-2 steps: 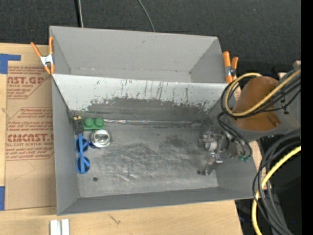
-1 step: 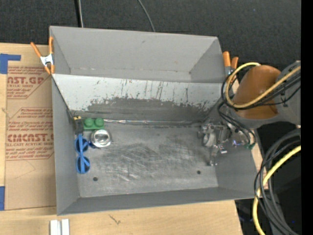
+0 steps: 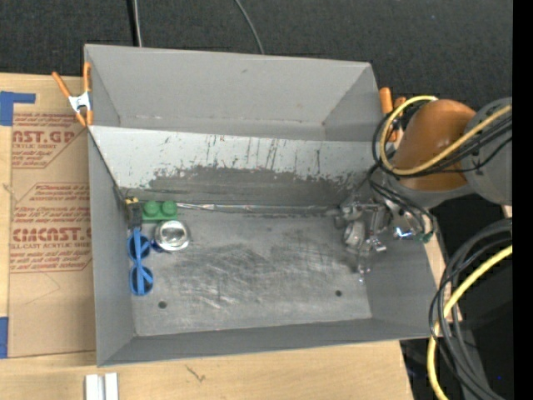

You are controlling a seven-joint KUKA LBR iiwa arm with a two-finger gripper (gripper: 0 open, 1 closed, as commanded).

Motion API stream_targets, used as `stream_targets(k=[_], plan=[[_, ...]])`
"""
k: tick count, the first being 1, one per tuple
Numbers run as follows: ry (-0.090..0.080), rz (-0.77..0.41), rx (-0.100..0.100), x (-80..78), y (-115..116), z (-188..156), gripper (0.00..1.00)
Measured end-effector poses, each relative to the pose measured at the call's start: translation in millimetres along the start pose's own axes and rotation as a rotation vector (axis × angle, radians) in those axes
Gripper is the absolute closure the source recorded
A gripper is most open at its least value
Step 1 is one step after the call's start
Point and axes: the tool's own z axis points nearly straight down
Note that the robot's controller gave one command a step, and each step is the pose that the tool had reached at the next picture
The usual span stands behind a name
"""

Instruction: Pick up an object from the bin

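My gripper (image 3: 364, 242) hangs low over the bin floor at its right side, near the right wall, with nothing visible between its fingers. Far to the left lie a round silver metal piece (image 3: 172, 236), a green block with two round studs (image 3: 158, 210) just behind it, and blue toy glasses (image 3: 139, 263) in front against the left wall. All three sit well away from the gripper.
A dark small thing (image 3: 133, 209) lies in the back left corner beside the green block. The arm with its orange cover and yellow cables comes in over the bin's right rim.
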Motion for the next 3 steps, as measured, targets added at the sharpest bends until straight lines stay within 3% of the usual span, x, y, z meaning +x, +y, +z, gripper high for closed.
stream_targets(k=[1, 2, 3], plan=[[0.002, -0.052, -0.001, -4.2, -2, 1, 0.0], [-0.007, -0.052, 0.002, -7.0, -2, -2, 1.0], [-0.006, -0.049, 0.003, -1.1, 28, -153, 1.0]])
